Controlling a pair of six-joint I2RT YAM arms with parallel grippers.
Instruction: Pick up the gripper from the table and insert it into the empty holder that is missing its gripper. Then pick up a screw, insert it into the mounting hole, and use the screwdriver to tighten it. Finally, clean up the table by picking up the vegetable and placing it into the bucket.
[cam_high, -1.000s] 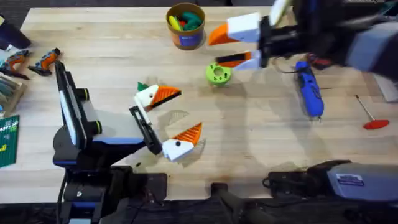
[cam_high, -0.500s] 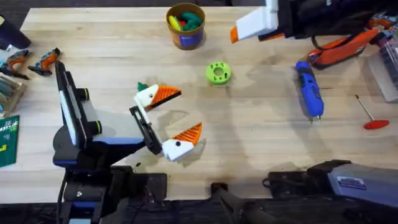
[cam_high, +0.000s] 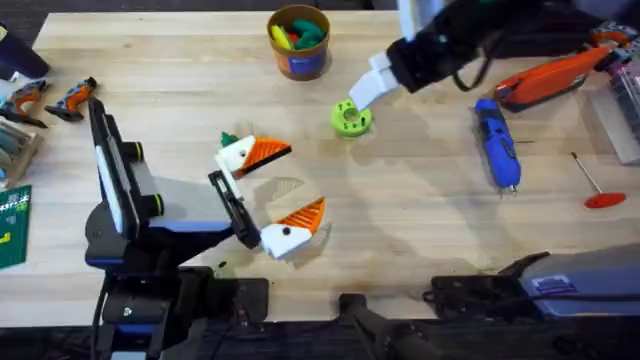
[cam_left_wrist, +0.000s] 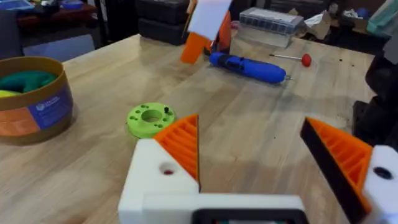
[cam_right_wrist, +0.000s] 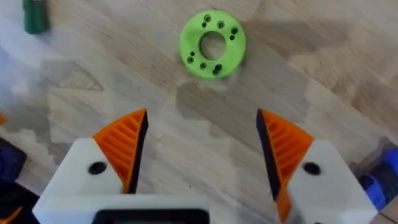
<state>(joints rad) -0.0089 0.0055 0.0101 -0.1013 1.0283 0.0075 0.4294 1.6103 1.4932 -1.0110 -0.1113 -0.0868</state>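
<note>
— Why is the right tool (cam_right_wrist: 202, 146) held over the green disc (cam_right_wrist: 212, 45)?

— Small dark screws (cam_right_wrist: 216, 70) are kept in the disc's holes, so a screw pick is judged to be the step in hand. The tool is spread wide, nothing is held between its tips, and the disc is seen just beyond the gap. The jaws must be narrowed a good deal before anything so small can be pinched.

— And the left tool (cam_high: 275, 190)?

— It is parked low over the table (cam_high: 420, 250) with its jaws wide apart and empty. It seems to be offered as the part to be worked on. An orange tip is carried by each white mount that can be seen, so no bare mount can be made out.

— Where is the screwdriver (cam_high: 497, 145) kept?

— It is laid flat on the table, well apart from the disc on the right arm's side, within that arm's reach for the tightening.

— And the clean-up?

— It is not yet done. The vegetable (cam_high: 228, 138) is lying on the table just beside the left tool's far finger, and the bucket (cam_high: 298, 42) is set near the far edge, beyond the disc.
</note>
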